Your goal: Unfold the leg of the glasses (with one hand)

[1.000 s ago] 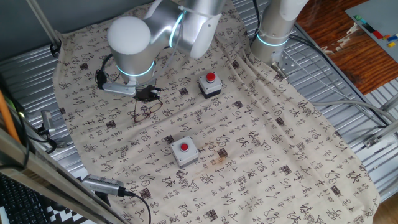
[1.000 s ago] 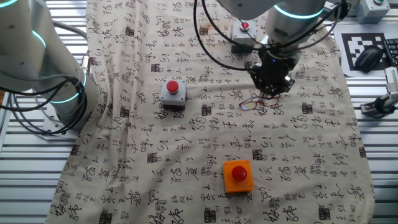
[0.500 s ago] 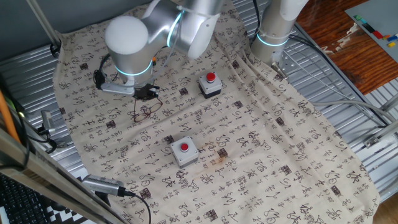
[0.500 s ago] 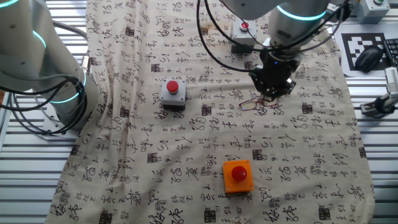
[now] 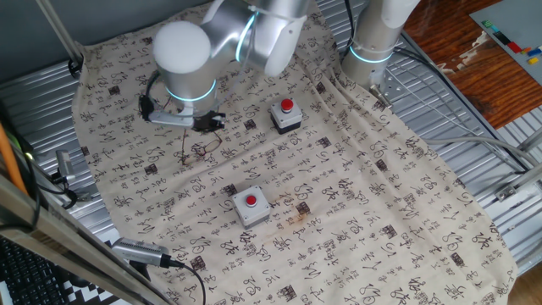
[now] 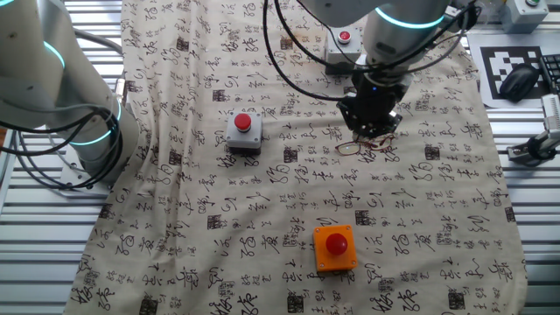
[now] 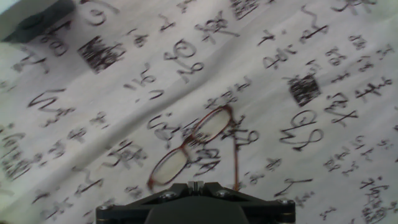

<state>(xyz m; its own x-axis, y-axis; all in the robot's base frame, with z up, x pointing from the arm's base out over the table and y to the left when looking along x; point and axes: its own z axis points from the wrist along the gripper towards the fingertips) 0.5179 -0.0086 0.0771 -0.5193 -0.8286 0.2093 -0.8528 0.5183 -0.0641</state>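
The glasses (image 7: 193,146) lie on the printed cloth (image 5: 356,195), thin reddish-brown frame with clear lenses. One leg (image 7: 235,163) sticks out from the frame's right end toward the camera. In the fixed views the glasses (image 5: 201,151) (image 6: 363,145) sit just below the hand. My gripper (image 7: 195,185) hovers above the near side of the frame, its two pads pressed together with nothing between them. The extended leg lies to the right of the pads, apart from them. In the fixed views the gripper (image 5: 212,124) (image 6: 371,124) hangs close over the cloth beside the glasses.
Two grey boxes with red buttons (image 5: 286,116) (image 5: 251,206) stand on the cloth; one (image 6: 244,131) lies left of the glasses, another (image 6: 343,48) behind the hand. An orange button box (image 6: 334,246) sits nearer the front. A second arm (image 6: 52,87) stands at the table's side.
The hand has shifted sideways by a small amount, right in one fixed view and left in the other. The glasses have stayed where they were.
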